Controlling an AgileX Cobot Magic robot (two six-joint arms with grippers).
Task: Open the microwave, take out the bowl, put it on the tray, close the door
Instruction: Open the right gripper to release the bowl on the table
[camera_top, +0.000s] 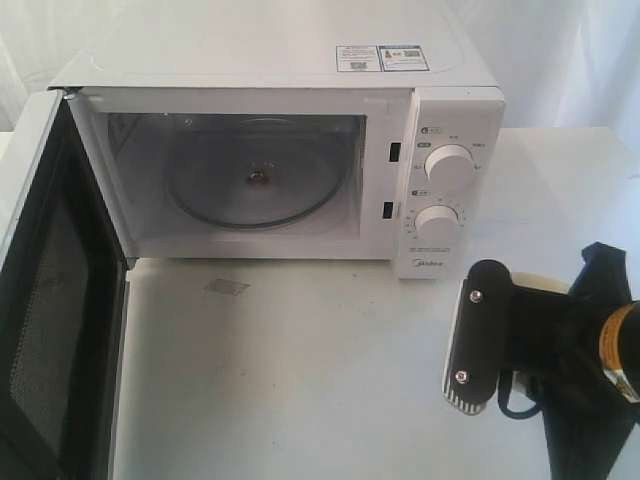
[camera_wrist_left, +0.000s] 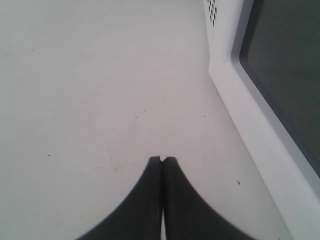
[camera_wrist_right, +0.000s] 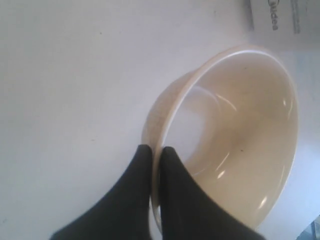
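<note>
Right jaws are clamped on the rim of the bowl (camera_wrist_right: 240, 135), one finger inside and one outside. The bowl's out of the microwave (camera_top: 250, 60), tipped on its side over the tabletop (camera_top: 300, 380), just in front of the knob panel. I can't tell from my feeds if it's touching the tabletop. Left jaws are pressed together with nothing between them, low over the tabletop right beside the door (camera_top: 40, 300), which is swung wide open to the left. I can see the glass turntable (camera_top: 255, 185) inside.
</note>
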